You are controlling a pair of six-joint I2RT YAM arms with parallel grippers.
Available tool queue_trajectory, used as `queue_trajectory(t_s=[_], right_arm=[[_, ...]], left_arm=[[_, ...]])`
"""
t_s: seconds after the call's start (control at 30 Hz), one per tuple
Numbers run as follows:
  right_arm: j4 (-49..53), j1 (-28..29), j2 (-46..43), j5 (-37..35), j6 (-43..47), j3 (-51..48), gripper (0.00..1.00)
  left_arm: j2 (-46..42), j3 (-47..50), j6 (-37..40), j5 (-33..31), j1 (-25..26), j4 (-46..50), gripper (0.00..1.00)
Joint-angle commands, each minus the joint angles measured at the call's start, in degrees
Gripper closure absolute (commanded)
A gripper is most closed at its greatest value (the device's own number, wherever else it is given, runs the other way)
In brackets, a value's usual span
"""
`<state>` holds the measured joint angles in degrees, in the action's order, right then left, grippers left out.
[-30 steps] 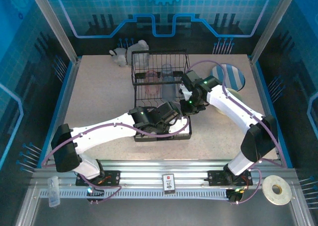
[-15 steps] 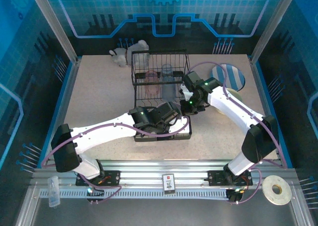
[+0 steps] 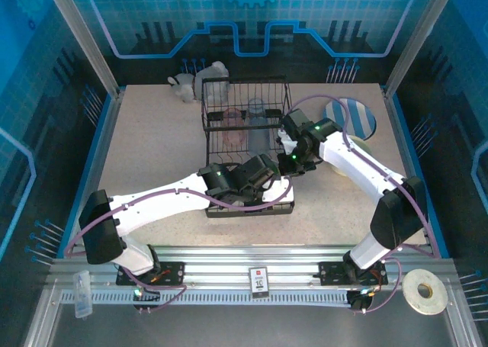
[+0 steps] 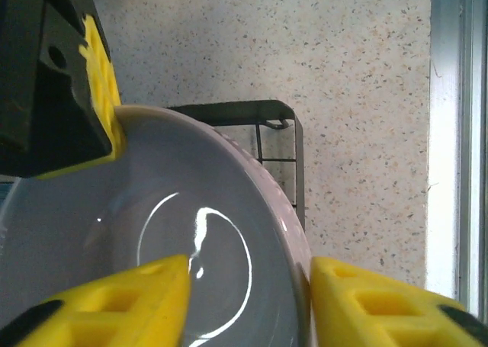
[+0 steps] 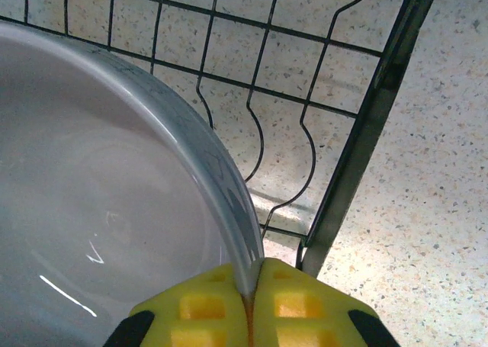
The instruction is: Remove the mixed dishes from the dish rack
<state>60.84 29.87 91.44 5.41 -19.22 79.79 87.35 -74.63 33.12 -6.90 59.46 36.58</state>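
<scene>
The right gripper (image 5: 248, 286) is pinching the rim of the lavender bowl (image 5: 99, 194) at the near right corner of the dish rack (image 5: 358, 141) — the left gripper (image 4: 248, 301) is straddling that rim, fingers apart. One striped plate (image 3: 354, 118) is already lying near the far right corner of the table (image 3: 152, 149) — two tumblers (image 3: 232, 126) are waiting in the rack.

A round lavender bowl (image 5: 99, 171) is held above a black wire dish rack (image 3: 244, 79), with a striped round plate (image 3: 357, 118) laid to its right.
</scene>
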Motion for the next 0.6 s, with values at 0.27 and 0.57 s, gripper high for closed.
queue_trajectory(t_s=[0.27, 0.57], right_arm=[[0.9, -1.1, 0.8, 4.7, 1.6, 1.2, 1.00], [0.7, -1.7, -0.5, 4.6, 1.3, -0.1, 1.00]], left_arm=[[0.1, 1.2, 1.1, -1.7, -0.3, -4.5, 0.13], [-0.7, 2.2, -1.3, -1.9, -0.4, -7.0, 0.01]])
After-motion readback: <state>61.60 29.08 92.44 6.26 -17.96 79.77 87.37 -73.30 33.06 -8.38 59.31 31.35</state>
